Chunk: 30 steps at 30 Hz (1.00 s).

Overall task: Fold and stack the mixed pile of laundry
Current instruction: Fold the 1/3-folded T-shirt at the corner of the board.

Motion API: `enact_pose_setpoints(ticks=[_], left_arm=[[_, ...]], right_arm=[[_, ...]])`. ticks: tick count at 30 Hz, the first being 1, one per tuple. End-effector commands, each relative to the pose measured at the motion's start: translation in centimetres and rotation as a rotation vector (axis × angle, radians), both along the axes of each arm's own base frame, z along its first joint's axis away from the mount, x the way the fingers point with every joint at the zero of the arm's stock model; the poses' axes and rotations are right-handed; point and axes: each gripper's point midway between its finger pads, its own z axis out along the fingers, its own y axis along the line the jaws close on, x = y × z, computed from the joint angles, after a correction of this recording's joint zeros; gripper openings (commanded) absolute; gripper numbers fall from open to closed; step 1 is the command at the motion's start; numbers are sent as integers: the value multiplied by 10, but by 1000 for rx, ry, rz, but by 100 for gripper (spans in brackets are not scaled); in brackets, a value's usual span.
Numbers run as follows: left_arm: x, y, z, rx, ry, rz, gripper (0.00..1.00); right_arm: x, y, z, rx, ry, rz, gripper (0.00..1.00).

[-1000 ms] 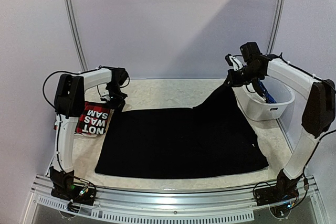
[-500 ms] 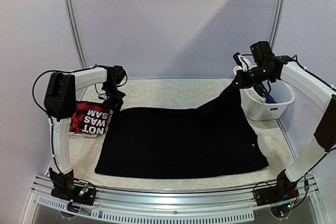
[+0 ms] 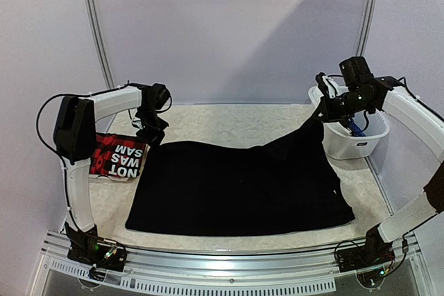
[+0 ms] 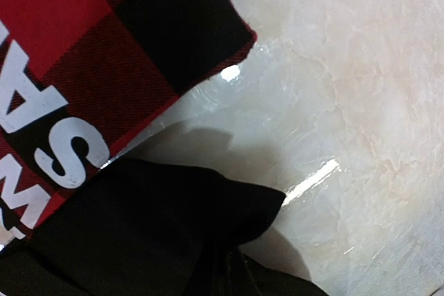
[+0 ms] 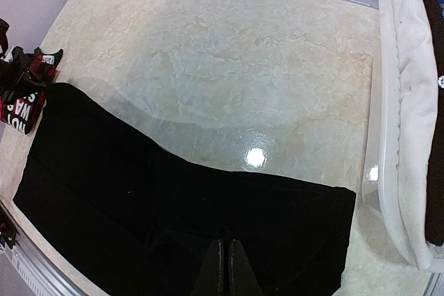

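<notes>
The black garment point(image 3: 236, 185) is spread over the middle of the surface point(image 3: 229, 119), and most of it lies flat from the near edge towards the far side.

Its far left corner is gripped by the left gripper point(image 3: 150, 136). The jaws are clamped on the cloth, low over the surface.

Its far right corner is gripped by the right gripper point(image 3: 322, 107). The jaws are pressed together on the fabric, as is confirmed in the right wrist view. This corner is held raised above the surface, so the cloth rises in a slope from the flat part up to the jaws. The far edge sags between the two held corners.

The red-black plaid garment point(image 3: 119, 157), marked with white lettering, lies folded at the left side of the surface, just beside the left edge of the black garment. In the left wrist view the held black corner is seen in front of the plaid edge. Contact between them cannot be determined.

The white plastic basket point(image 3: 357, 145) stands at the far right of the surface, just beside the right gripper and to the right of the raised corner. A blue item point(image 3: 355, 128) is seen inside it, but its type cannot be determined.
</notes>
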Motion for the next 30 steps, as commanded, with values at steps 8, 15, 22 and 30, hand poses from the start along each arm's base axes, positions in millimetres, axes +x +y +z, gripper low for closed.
enact_pose_setpoints(ticks=[8, 15, 22, 30], left_arm=[[-43, 17, 20, 87, 23, -88, 0], [-60, 18, 18, 95, 34, -139, 0], [-72, 16, 19, 114, 50, -184, 0], [-87, 14, 7, 108, 75, -197, 0]], right_arm=[[-54, -6, -8, 48, 101, -7, 0], [-74, -11, -19, 47, 167, -27, 0], [-92, -16, -29, 40, 234, -39, 0], [-107, -24, -49, 21, 285, -66, 0]])
